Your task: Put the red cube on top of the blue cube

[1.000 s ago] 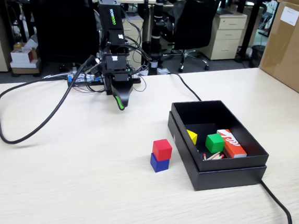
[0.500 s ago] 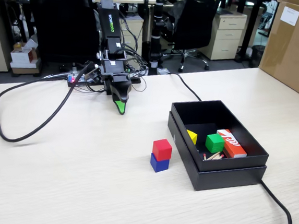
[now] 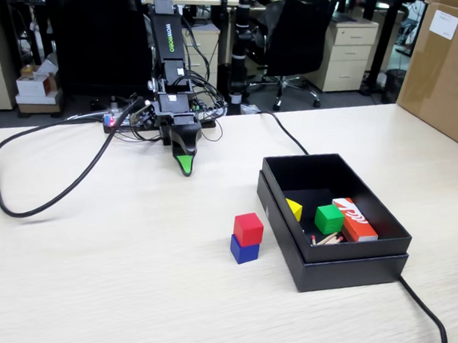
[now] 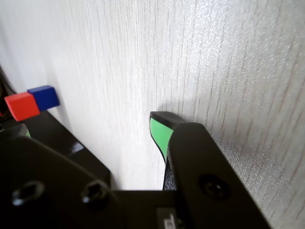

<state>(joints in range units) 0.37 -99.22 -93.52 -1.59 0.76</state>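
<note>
The red cube (image 3: 248,228) sits squarely on top of the blue cube (image 3: 244,250) on the pale wooden table, just left of the black box. My gripper (image 3: 185,156) is far behind them near the arm's base, low over the table, and touches neither cube. Its jaws stand apart, the green pad (image 3: 183,164) is bare, and it holds nothing. The wrist view lies on its side. There the red cube (image 4: 21,106) and blue cube (image 4: 44,97) show small at the left edge, and the gripper (image 4: 90,128) is empty, with one green fingertip (image 4: 159,130) over bare table.
An open black box (image 3: 349,266) right of the cubes holds a yellow block (image 3: 293,208), a green cube (image 3: 329,219), a red-and-white carton (image 3: 355,219) and some sticks. A black cable (image 3: 34,195) loops at left, another (image 3: 429,317) trails front right. A cardboard box (image 3: 454,71) stands at the back right.
</note>
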